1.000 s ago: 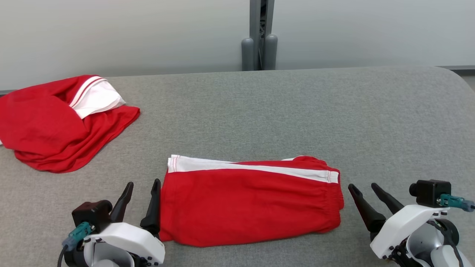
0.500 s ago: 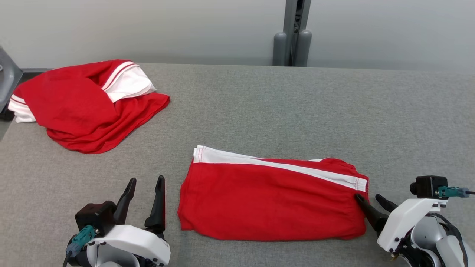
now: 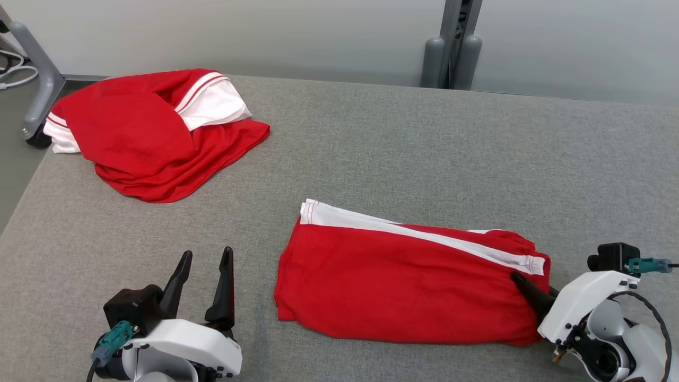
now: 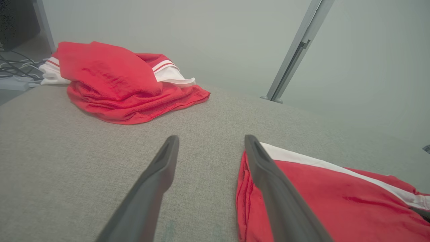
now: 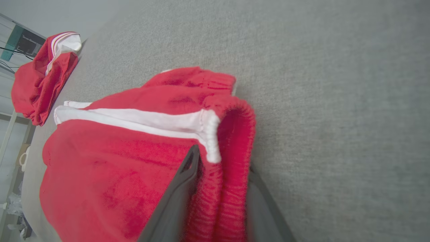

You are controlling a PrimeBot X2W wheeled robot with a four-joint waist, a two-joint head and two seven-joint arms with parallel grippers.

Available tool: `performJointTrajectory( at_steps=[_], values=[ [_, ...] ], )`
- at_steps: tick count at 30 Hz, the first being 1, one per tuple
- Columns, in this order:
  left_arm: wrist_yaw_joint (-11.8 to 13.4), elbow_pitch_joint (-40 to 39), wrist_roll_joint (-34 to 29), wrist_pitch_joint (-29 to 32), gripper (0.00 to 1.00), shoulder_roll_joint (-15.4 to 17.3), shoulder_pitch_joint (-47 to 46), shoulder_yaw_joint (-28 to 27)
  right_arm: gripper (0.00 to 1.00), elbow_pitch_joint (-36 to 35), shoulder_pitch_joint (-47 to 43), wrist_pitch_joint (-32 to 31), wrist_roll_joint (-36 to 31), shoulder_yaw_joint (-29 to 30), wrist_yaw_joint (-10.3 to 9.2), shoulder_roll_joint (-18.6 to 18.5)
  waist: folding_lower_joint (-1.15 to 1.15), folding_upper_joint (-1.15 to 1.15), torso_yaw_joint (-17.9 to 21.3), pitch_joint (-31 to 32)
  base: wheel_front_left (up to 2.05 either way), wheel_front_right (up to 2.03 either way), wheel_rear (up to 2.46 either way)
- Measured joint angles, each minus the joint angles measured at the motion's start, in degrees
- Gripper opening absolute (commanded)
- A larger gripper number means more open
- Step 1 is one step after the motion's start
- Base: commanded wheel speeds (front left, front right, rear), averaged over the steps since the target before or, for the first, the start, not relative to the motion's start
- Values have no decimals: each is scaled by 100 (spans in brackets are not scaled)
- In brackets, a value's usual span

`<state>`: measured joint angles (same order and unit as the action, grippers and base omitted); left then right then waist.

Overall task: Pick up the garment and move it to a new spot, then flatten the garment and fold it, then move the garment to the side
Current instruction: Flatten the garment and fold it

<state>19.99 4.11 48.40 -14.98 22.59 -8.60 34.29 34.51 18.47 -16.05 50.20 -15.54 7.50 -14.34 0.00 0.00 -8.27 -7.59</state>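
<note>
The garment (image 3: 403,281), red shorts with a white side stripe, lies folded flat on the grey table (image 3: 424,148). My right gripper (image 3: 530,284) is at its right end, shut on the gathered waistband. One finger lies on top of the cloth and the other under it. In the right wrist view the fingers of that gripper (image 5: 221,168) squeeze the bunched waistband of the garment (image 5: 117,161). My left gripper (image 3: 207,253) is held open above the table, a little left of the garment's left edge. In the left wrist view the garment (image 4: 336,201) lies just right of the open left gripper (image 4: 211,139).
A crumpled red and white pile of clothing (image 3: 143,132) sits at the table's far left corner, also seen from the left wrist (image 4: 114,84). A grey post (image 3: 451,53) stands behind the far edge. A wheeled stand leg (image 3: 37,90) is off the table's left corner.
The head view has swung left. My right gripper moved in from open beside the garment's right end and closed on the waistband. The left gripper stayed open.
</note>
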Motion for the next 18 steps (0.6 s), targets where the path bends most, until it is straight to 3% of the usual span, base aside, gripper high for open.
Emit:
performJointTrajectory(
  at_steps=[3,10,18],
  values=[
    [10,-3,0,0,100,2,0,-18,0,9,36,45,183,-141,0,-38,0,0,4,-4,0,0,0],
    [24,-65,-18,0,100,-1,17,-18,0,-181,90,-15,646,-241,0,-253,0,0,153,1,0,0,0],
    [-27,-189,-48,9,100,-66,14,52,0,-455,123,-567,758,-167,0,-1027,0,0,546,35,0,0,0]
  ],
)
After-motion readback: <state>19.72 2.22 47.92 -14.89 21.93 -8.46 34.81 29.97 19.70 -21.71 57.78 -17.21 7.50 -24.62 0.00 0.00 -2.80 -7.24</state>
